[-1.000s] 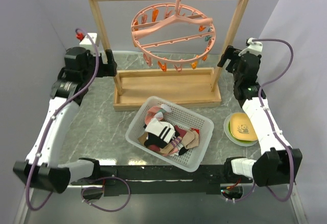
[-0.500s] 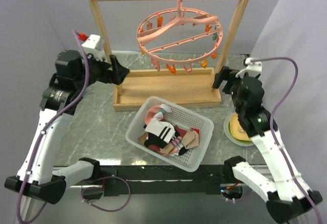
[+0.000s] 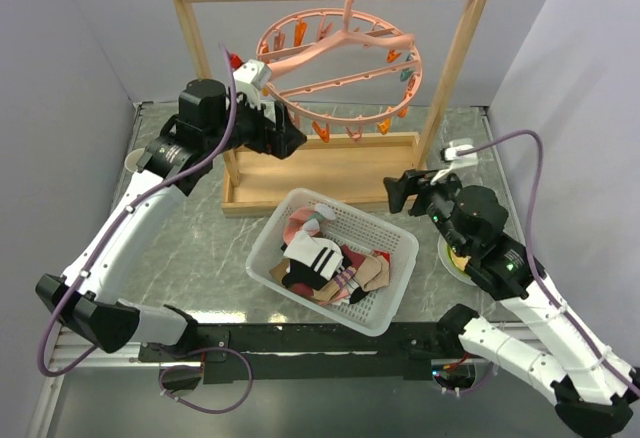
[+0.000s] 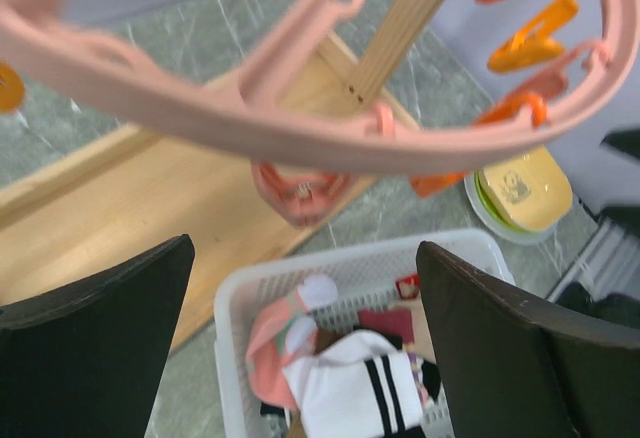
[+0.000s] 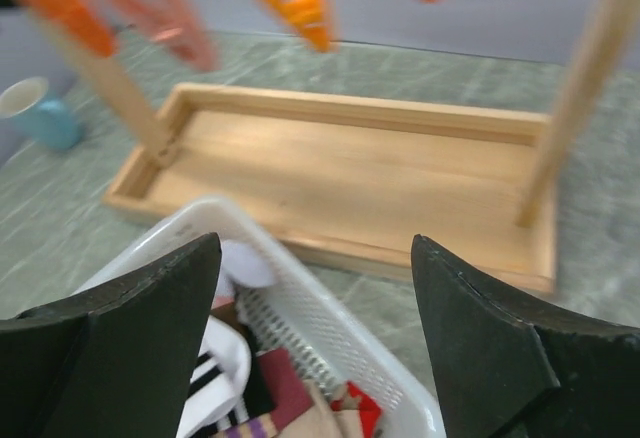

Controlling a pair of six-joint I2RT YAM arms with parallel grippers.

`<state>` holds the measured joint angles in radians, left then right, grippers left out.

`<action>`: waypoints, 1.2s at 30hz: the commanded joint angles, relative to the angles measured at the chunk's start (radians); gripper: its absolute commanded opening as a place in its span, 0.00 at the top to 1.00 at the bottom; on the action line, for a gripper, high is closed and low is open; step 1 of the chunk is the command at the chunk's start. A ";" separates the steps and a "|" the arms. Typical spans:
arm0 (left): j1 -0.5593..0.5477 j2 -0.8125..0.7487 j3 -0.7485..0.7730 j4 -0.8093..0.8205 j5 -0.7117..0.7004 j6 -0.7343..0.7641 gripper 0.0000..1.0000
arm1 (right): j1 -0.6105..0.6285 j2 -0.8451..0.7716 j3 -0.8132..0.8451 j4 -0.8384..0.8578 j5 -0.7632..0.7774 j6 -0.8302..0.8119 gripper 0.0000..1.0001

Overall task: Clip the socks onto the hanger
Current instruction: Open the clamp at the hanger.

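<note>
Socks (image 3: 322, 263) low and left of right gripper (image 3: 398, 194); left gripper (image 3: 290, 141) up at hanger (image 4: 200, 108)

Nearest the arm bases, the socks lie heaped in the basket (image 3: 395, 313), none of them clipped yet. A white one with black stripes sits on top towards the left. The heap is too tangled to give any sock a clear long axis.

Just past it, the right gripper hangs above the basket's far right corner, fingers spread wide with nothing between them. Its wrist view puts the socks at the lower left. So the pile lies below it, towards the bases and the left, and I judge it the nearer arm for a pick. The reach would be down and left, most likely onto the striped sock.

Farther back and higher, the left gripper is also spread and empty, close under the hanger's left rim and not touching it. The clips (image 3: 320, 130) dangle just beside it. The basket sits well below it.

Farthest, the hanger hangs by its hook from the rack's (image 3: 330, 173) top bar, tilted with its near rim lower.
</note>
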<state>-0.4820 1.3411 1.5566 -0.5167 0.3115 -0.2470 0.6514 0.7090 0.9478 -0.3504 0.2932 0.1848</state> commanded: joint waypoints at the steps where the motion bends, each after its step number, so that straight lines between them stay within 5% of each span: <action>1: -0.007 0.009 0.079 0.104 -0.057 -0.005 0.01 | 0.103 0.015 -0.007 0.145 -0.071 -0.083 0.19; 8: -0.009 0.004 0.079 0.112 -0.023 -0.009 0.06 | 0.168 0.157 0.037 0.273 -0.098 -0.113 0.21; 13: -0.009 0.021 0.069 0.127 0.011 -0.024 0.24 | 0.186 0.233 0.048 0.379 -0.104 -0.110 0.23; 26: -0.020 0.055 0.091 0.144 0.046 -0.052 0.27 | 0.283 0.360 0.042 0.659 -0.088 -0.090 0.28; 36: -0.023 0.047 0.091 0.149 0.083 -0.058 0.49 | 0.287 0.431 0.065 0.720 -0.082 -0.048 0.28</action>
<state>-0.4965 1.4052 1.6051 -0.4133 0.3553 -0.2863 0.9337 1.1191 0.9543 0.2760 0.1951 0.1085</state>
